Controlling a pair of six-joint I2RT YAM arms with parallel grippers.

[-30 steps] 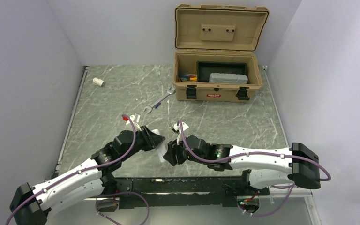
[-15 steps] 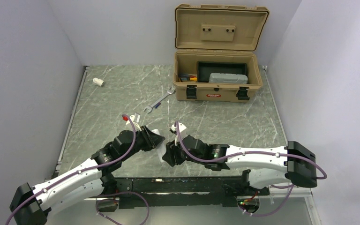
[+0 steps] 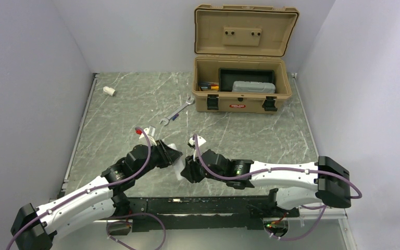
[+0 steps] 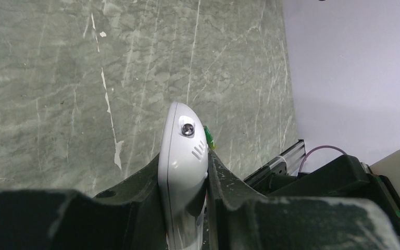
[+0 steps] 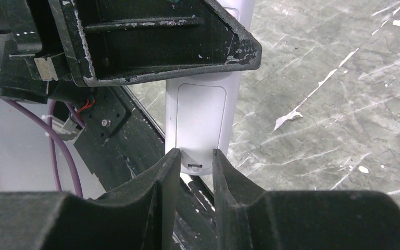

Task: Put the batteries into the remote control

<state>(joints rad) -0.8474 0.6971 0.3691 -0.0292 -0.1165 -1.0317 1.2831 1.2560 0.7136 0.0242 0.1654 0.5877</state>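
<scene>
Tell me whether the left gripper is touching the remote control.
Touching. The left wrist view shows the left gripper closed on the remote control, with its fingers pressed against both sides.

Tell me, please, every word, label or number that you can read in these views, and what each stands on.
No text here can be read.
On the tan toolbox, the red label: pale print, too small to read.
On the remote control: the white back shows no print.
On the grey case inside the toolbox: no marking that can be read.
</scene>
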